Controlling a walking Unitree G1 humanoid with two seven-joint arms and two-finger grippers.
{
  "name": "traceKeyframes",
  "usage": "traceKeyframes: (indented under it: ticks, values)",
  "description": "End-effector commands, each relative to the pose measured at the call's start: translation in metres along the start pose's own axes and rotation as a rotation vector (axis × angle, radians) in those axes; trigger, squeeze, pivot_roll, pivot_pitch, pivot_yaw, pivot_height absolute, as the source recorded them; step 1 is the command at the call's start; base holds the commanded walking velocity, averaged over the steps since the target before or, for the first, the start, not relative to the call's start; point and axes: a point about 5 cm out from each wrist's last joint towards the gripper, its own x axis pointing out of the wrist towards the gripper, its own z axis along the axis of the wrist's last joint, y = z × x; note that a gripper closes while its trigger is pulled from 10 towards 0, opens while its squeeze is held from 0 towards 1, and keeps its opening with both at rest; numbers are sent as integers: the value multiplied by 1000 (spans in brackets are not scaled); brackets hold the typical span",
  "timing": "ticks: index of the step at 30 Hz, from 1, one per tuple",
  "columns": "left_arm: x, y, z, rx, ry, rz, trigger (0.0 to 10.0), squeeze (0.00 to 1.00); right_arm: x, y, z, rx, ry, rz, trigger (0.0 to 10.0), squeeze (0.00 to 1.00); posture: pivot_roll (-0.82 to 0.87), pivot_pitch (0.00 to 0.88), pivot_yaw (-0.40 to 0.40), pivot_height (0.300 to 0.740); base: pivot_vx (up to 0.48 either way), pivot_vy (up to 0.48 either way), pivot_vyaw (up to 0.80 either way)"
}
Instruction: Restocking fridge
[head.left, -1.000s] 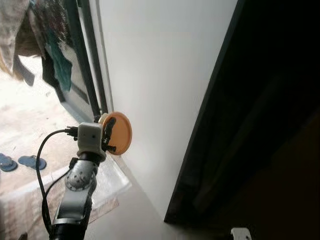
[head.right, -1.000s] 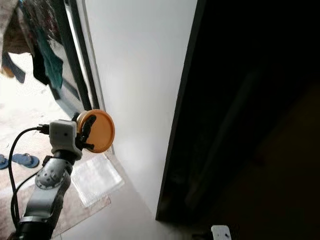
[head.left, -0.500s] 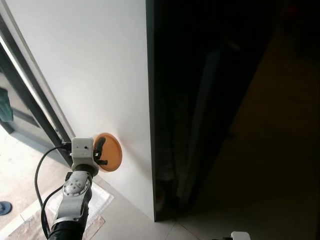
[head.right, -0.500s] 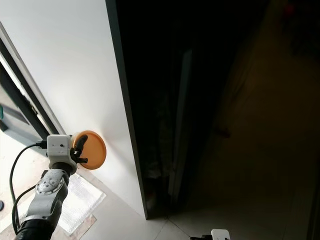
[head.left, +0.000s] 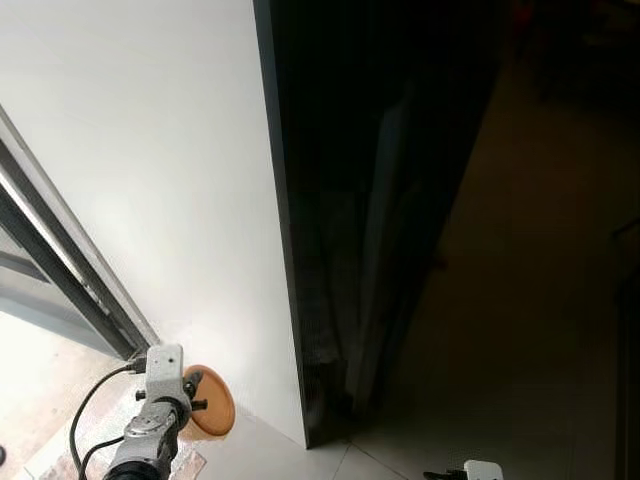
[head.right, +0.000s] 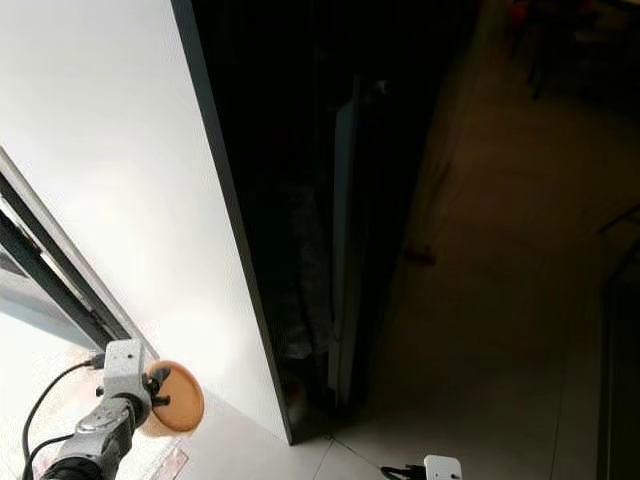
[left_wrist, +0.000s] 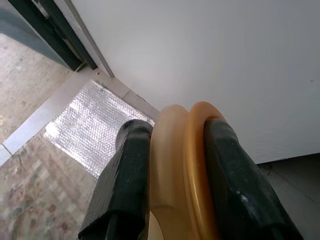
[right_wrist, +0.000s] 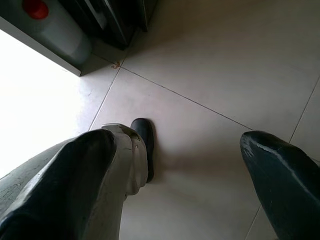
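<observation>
Landmark: tall white wall panel (head.left: 150, 180), with a dark opening (head.left: 400, 200) at its edge.
Left gripper (left_wrist: 172, 165): black fingers (left_wrist: 127, 175) are clamped on a round orange plastic container (left_wrist: 185, 170), held low near the panel's foot.
Right gripper (right_wrist: 175, 165): fingers are spread wide above beige floor tiles (right_wrist: 200, 75), nothing held.
Floor: a silvery mat (left_wrist: 85, 125) is seen beside the panel.

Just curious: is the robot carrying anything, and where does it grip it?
The left hand pinches an orange round container across its rim; the right hand is open.
</observation>
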Motion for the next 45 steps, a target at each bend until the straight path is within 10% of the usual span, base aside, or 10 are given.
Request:
traceKeyframes:
  ticks: [1, 16, 19, 24, 37, 45]
  values:
    - [-2, 5, -14, 25, 63, 22, 10000, 0, -1, -1, -2, 33, -10, -25, 10000, 0, -214, 11, 65, 740, 0, 0, 0]
    - [-14, 7, -56, -32, 203, 68, 10000, 0, -7, -11, 11, 95, -224, -213, 10000, 0, -201, 13, 39, 740, 0, 0, 0]
    - [-17, 10, -62, -41, 219, 72, 10000, 0, -9, -25, 111, 58, -593, -242, 10000, 0, -200, 19, 34, 740, 0, 0, 0]
    - [-21, 14, -69, -54, 236, 78, 10000, 0, -21, -25, 148, 9, -786, -278, 10000, 0, -204, 25, 31, 740, 0, 0, 0]
    - [-26, 19, -79, -75, 259, 85, 10000, 0, -68, 18, 196, -123, -1064, -140, 10000, 0, -221, 37, 17, 740, 0, 0, 0]
    - [-27, 18, -82, -63, 269, 78, 10000, 0, -76, 15, 204, -91, -1075, -180, 10000, 0, -227, 27, 18, 740, 0, 0, 0]
